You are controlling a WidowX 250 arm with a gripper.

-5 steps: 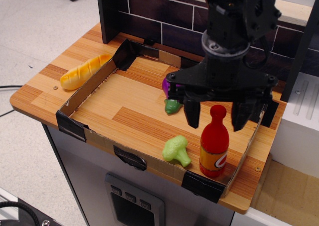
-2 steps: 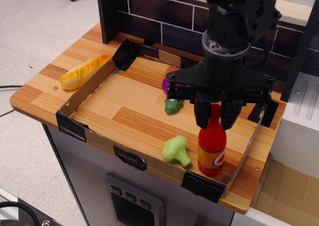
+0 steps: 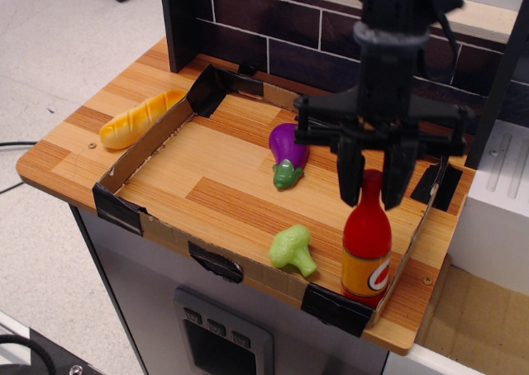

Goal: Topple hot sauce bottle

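Observation:
The hot sauce bottle (image 3: 366,247) is glossy red with an orange-yellow label. It stands nearly upright in the front right corner of the cardboard-walled tray (image 3: 145,146), close to the tray's right wall. My black gripper (image 3: 372,183) comes down from above. Its two fingers (image 3: 350,175) are closed on either side of the bottle's red cap and neck. The arm hides part of the back wall behind it.
A purple eggplant (image 3: 288,146) with a green stem lies mid-tray. A green broccoli (image 3: 293,249) lies left of the bottle near the front wall. A yellow bread loaf (image 3: 140,117) lies outside the tray at left. A dark brick backdrop (image 3: 264,28) stands behind, and a white box (image 3: 496,201) at right.
My gripper went from open around the bottle to closed on its neck. It then moved right with the bottle toward the tray's right wall, uncovering the eggplant.

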